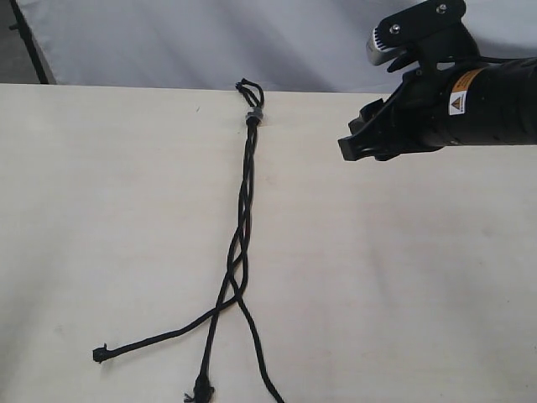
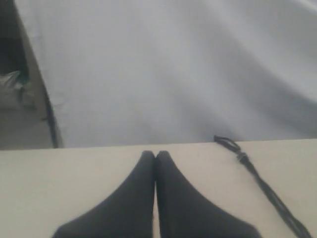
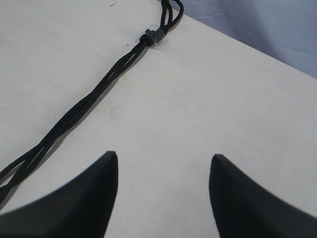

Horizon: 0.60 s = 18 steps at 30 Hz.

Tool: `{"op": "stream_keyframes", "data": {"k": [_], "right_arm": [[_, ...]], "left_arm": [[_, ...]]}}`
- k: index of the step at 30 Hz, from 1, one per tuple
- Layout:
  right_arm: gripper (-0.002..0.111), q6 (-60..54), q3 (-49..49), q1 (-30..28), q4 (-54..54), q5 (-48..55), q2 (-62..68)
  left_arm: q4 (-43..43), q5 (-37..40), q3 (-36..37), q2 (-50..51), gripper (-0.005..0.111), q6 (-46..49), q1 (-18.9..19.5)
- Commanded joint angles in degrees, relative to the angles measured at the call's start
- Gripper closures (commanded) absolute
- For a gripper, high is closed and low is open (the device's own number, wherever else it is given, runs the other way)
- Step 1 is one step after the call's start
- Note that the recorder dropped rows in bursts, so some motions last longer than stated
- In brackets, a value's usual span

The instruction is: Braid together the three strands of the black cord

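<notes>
The black cord (image 1: 244, 197) lies down the middle of the pale table, its knot and short loop (image 1: 251, 99) taped at the far edge. Its three strands are twisted together for most of the length, then fan apart near the front: one ends in a knot at the left (image 1: 101, 353), one at the front (image 1: 202, 388), one runs off the front edge (image 1: 267, 382). My right gripper (image 1: 351, 143) hovers open and empty to the right of the loop; the cord (image 3: 89, 101) shows in its wrist view. My left gripper (image 2: 155, 154) is shut and empty, with the cord's loop (image 2: 229, 144) off to one side.
A white cloth backdrop (image 1: 210, 42) hangs behind the table's far edge (image 1: 126, 86). A dark stand pole (image 1: 29, 42) rises at the far left corner. The right arm's body (image 1: 478, 101) hangs over the far right of the table.
</notes>
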Motion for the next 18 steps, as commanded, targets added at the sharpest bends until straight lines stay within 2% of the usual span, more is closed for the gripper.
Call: {"op": "stream_keyframes", "data": {"k": [1,2,4,7,8,9,10,18], "right_arm": [[0.055,0.32,0.06,-0.24,-0.02,-0.56,-0.51],[0.055,0.32,0.06,-0.24,-0.02,-0.56,-0.51],[0.055,0.60,0.06,-0.24,-0.02,-0.57,-0.51],[0.055,0.60,0.06,-0.24,-0.02,-0.57,-0.51],[0.055,0.60,0.06,-0.24,-0.02,-0.57,-0.51],[0.055,0.60,0.06,-0.24,-0.02,-0.57,-0.51],[0.055,0.60,0.06,-0.24,-0.02,-0.57,-0.51],[0.055,0.60,0.06,-0.24,-0.02,-0.57,-0.51]], "left_arm": [[-0.94,-2.94,3.29,-0.37,0.106,-1.13,4.46],[-0.94,-4.22,4.06,-0.37,0.106,-1.02,4.44],[-4.76,-8.75,6.14,-0.37,0.106,5.71,4.44],[-25.77,-15.26,10.72,-0.37,0.106,28.49,4.44],[-28.54,-16.88,12.03,-0.37,0.106,31.05,4.44],[-31.87,-19.79,12.12,-0.37,0.106,32.83,4.44],[-33.02,-17.18,12.12,-0.52,0.106,32.73,4.44],[-34.12,-10.91,12.12,-4.00,0.106,32.73,4.44]]}}
